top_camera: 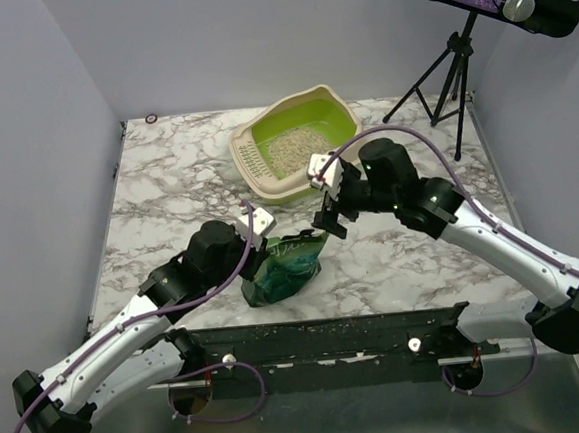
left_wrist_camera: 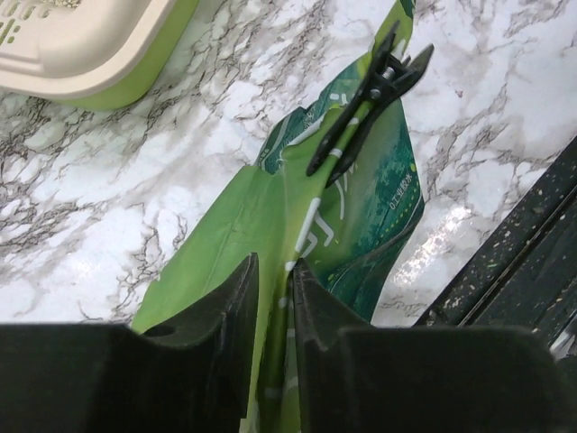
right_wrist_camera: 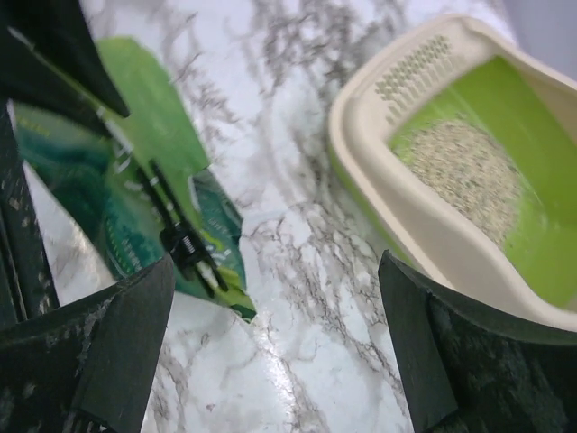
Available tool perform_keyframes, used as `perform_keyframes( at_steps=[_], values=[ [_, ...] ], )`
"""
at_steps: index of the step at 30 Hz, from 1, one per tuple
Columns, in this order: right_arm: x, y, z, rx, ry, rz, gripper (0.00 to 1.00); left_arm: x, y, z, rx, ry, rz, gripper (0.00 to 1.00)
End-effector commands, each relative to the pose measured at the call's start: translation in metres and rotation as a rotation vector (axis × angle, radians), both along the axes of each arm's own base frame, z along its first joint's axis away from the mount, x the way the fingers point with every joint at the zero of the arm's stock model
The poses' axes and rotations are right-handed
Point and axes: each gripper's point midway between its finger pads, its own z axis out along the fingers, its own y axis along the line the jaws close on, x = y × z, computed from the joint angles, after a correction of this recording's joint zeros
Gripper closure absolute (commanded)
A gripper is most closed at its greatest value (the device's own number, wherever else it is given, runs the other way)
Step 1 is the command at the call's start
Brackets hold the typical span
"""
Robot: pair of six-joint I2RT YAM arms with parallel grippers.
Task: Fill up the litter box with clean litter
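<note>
The litter box (top_camera: pixel 252 161), lime-green inside with a beige rim, stands at the back centre of the marble table. A patch of grey-beige litter (top_camera: pixel 289 151) lies in it. In the right wrist view the litter box (right_wrist_camera: pixel 433 225) and its litter (right_wrist_camera: pixel 460 167) show on the right. A green printed bag (top_camera: pixel 288 267) rests near the front, its top pinched by a black clip (left_wrist_camera: pixel 365 99). My left gripper (left_wrist_camera: pixel 275 263) has its jaws a narrow gap apart with a fold of the bag (left_wrist_camera: pixel 361 198) in the gap. My right gripper (right_wrist_camera: pixel 277 262) hangs wide open and empty between bag and box.
A black rail (top_camera: pixel 329 334) speckled with spilled granules runs along the near edge. A tripod stand (top_camera: pixel 454 73) rises at the back right, on the table corner. A small ring (top_camera: pixel 151 118) lies at the back left. Grey walls close in both sides.
</note>
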Motion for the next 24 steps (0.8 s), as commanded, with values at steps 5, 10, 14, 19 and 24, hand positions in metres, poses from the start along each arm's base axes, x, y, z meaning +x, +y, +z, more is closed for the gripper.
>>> perform_keyframes(
  at_steps=[5, 10, 14, 19, 24],
  values=[
    [0.036, -0.034, 0.056, 0.229, 0.006, -0.486, 0.00, 0.000, 0.001, 0.046, -0.112, -0.119, -0.012, 0.47],
    [0.046, -0.054, 0.057, 0.317, -0.005, -0.659, 0.00, -0.007, 0.003, 0.072, -0.171, -0.178, -0.035, 0.30],
    [0.051, -0.064, 0.063, 0.396, 0.038, -0.791, 0.00, -0.001, 0.005, 0.098, -0.231, -0.203, 0.017, 0.01],
    [0.048, -0.096, 0.077, 0.512, 0.045, -0.966, 0.00, 0.021, 0.016, 0.132, -0.270, -0.241, 0.174, 0.01],
    [0.038, -0.109, 0.084, 0.518, -0.002, -0.942, 0.00, 0.039, 0.018, 0.149, -0.255, -0.317, 0.226, 0.01]
  ],
)
